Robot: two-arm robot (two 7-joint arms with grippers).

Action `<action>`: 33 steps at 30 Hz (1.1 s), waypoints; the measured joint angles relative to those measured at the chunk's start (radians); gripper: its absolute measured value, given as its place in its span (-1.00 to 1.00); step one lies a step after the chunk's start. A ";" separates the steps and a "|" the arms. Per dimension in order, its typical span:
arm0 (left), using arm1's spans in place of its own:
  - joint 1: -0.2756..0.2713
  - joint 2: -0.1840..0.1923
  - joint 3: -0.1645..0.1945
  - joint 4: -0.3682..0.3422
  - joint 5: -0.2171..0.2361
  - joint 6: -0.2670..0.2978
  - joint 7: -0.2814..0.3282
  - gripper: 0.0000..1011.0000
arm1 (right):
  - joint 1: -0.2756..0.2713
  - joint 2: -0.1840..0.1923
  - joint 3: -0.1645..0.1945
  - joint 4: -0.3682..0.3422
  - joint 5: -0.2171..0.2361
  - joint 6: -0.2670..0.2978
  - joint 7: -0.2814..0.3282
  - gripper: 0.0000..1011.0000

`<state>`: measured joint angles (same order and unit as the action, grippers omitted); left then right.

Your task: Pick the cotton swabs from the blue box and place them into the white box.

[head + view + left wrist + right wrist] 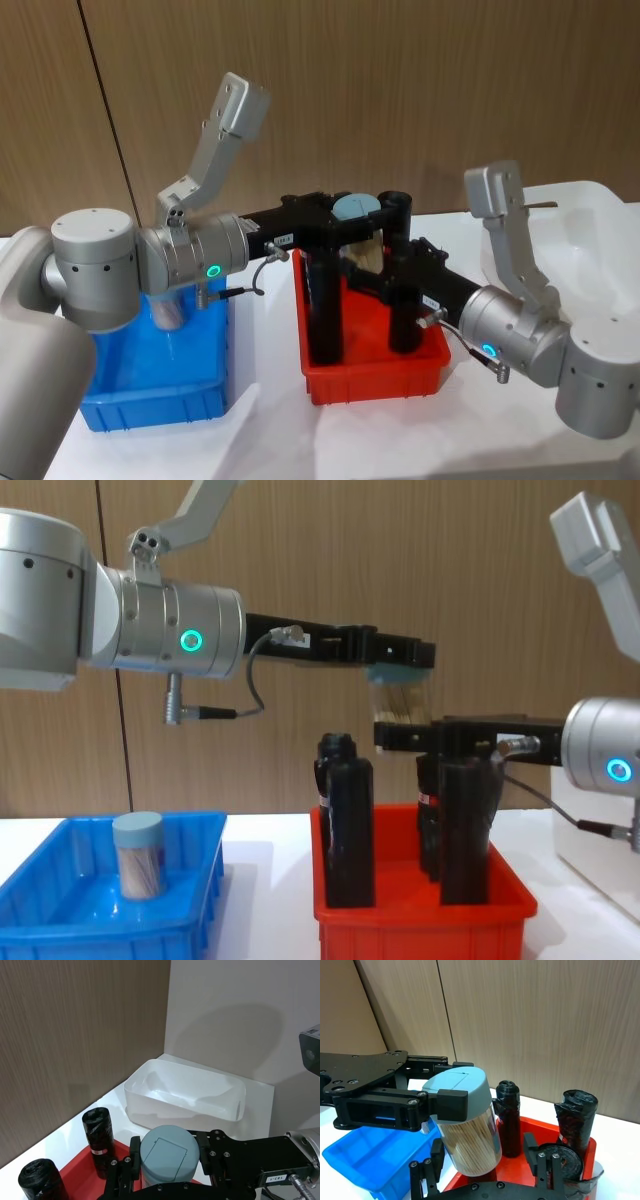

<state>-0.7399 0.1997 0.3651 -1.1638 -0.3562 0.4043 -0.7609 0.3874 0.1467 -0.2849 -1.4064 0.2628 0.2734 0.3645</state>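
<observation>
My left gripper (352, 222) is shut on the pale blue lid of a jar of cotton swabs (470, 1132) and holds it in the air above the red bin (375, 378). My right gripper (485, 1162) is open, with its fingers on either side of the jar's lower part and a gap showing on one side. From the side, the held jar's lower part is level with the right gripper's fingers. A second jar of cotton swabs (138, 855) stands in the blue box (60, 920) at the left. The white box (590, 225) sits at the far right.
The red bin between the two boxes holds several tall rolls of black plastic bags, right under the held jar. A wood-panelled wall (400, 90) runs along the back of the table. The white box (185, 1092) has nothing in it.
</observation>
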 joint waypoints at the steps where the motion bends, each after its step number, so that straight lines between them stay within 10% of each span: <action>1: 0.000 0.000 0.000 0.000 0.000 0.000 0.000 0.33 | 0.005 -0.002 -0.001 0.006 0.000 0.000 0.003 0.94; 13: 0.000 0.000 0.000 0.000 0.000 0.000 0.001 0.33 | 0.024 -0.012 -0.008 0.034 -0.002 -0.007 0.018 0.37; 22: 0.000 0.000 0.000 0.000 0.000 -0.001 0.001 0.34 | 0.029 -0.013 -0.012 0.036 -0.002 -0.012 0.023 0.36; 33: 0.000 0.000 0.000 0.000 0.000 0.000 0.000 0.91 | 0.030 -0.013 -0.014 0.033 0.000 -0.017 0.023 0.35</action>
<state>-0.7396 0.1998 0.3653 -1.1639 -0.3563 0.4044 -0.7608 0.4177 0.1337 -0.2986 -1.3734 0.2628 0.2566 0.3877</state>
